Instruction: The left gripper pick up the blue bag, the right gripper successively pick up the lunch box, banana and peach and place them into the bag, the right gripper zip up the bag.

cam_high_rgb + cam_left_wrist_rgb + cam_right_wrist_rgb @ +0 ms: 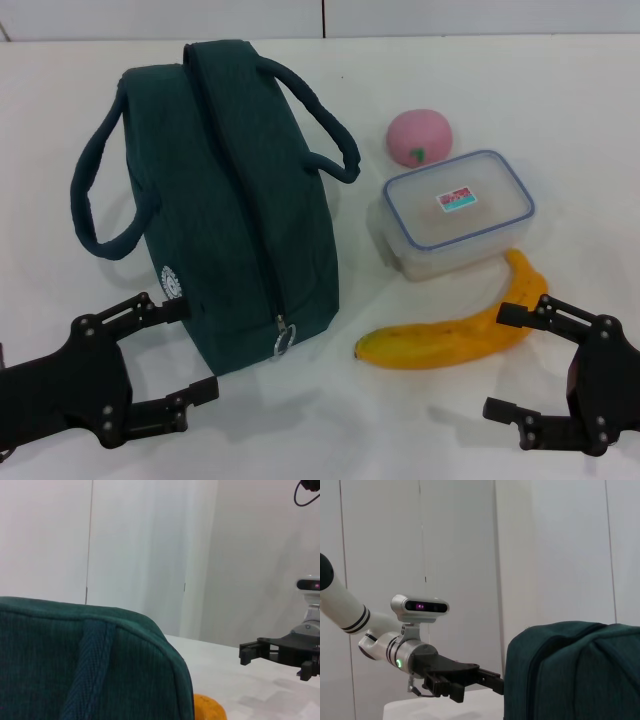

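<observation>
Blue bag [235,210] upright on table [560,90], zipped; lunch box [458,210], lid clipped, peach [420,136], banana [455,335] at its right. Left gripper [182,345] and right gripper [505,362] near edge, jaws apart, empty.

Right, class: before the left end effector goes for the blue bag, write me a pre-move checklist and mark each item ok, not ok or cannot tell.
1. Left end effector open: ok, fingers spread beside the bag's near corner.
2. Blue bag upright on the table: ok.
3. Bag zipped shut for now, ring pull at the near end: ok, though it must be opened before packing.
4. Handles free to grab: ok, both loops stand clear of the other items.
5. Right end effector open and holding nothing: ok, next to the banana.
6. Lunch box and peach beside the bag, unobstructed: ok.
</observation>
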`<action>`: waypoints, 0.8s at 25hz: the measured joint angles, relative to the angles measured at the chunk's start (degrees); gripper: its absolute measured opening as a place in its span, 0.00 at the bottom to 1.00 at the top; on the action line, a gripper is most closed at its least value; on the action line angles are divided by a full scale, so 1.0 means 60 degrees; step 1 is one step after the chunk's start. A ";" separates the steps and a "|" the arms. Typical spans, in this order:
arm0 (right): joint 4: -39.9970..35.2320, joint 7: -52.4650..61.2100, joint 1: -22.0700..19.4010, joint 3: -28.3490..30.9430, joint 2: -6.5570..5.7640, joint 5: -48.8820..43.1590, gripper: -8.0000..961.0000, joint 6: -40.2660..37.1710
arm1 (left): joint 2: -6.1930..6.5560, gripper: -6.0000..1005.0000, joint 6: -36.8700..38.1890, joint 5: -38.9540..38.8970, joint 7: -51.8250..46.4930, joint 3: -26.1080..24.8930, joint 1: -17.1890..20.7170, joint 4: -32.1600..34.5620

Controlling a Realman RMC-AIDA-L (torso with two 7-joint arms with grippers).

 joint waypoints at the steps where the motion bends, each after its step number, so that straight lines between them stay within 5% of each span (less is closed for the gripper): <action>1: 0.0000 0.0000 0.0000 0.0000 0.0000 -0.0001 0.92 -0.0001 | 0.0000 0.87 -0.0002 0.0000 -0.0001 -0.0001 0.0000 0.0000; 13: 0.0001 0.0042 -0.0001 0.0003 0.0000 -0.0002 0.92 -0.0003 | 0.0033 0.85 -0.0019 -0.0226 -0.0850 -0.0004 0.0011 0.0021; 20: -0.0001 0.0079 0.0000 0.0003 0.0000 -0.0002 0.92 -0.0122 | 0.0654 0.83 -0.0008 -0.0532 -0.5610 -0.0015 -0.0304 0.0456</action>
